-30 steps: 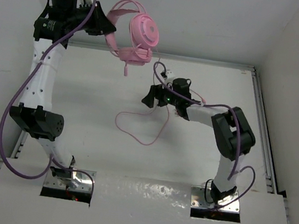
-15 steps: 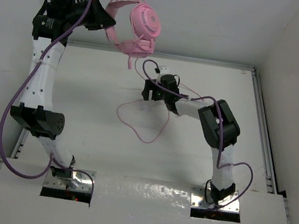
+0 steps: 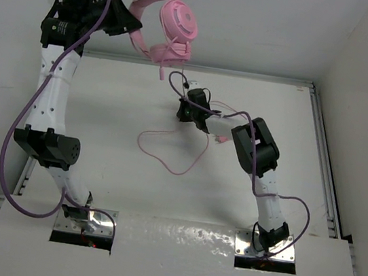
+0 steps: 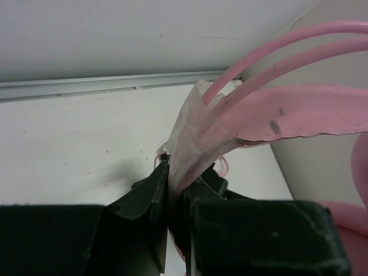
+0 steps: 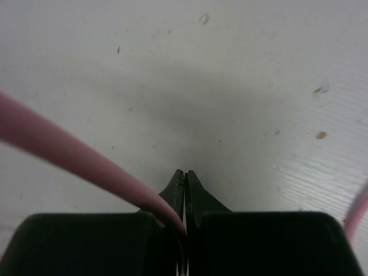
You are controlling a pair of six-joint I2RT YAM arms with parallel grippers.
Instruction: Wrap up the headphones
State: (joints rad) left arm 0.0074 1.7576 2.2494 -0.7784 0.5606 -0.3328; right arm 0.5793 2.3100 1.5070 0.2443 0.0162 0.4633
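Although the overhead view takes in both arms, the left gripper [image 3: 127, 23] reads there only as a dark block raised above the far edge of the table [image 3: 104, 120], and its fingertips cannot be made out. The left wrist view settles it: the left gripper [image 4: 175, 178] has its fingers pressed onto the middle of the headband [image 4: 299, 112], where the flat pink strap and the two thin pink wires meet. A pale, creased wedge sits at that clamping point; what it is made of cannot be told. Both ear cups are cut off in that view except for pink slivers at the right edge.

The headphones [image 3: 168, 33] hang in the air just right of the left gripper, against the back wall, with one round ear cup [image 3: 181, 21] facing the camera and the second below it, seen from the side.

The right gripper [image 3: 186, 111] is low over the table, below the headphones and apart from them. From its wrist camera, the right gripper [image 5: 184, 187] shows its fingers closed together, with the cord [image 5: 69, 152] running in from the left and vanishing into the seam between them. From above, the cord [image 3: 167, 160] lies in a loose loop on the table beside that gripper. A small pinkish piece [image 3: 223, 140] right of the gripper may be the plug; it is too small to confirm.
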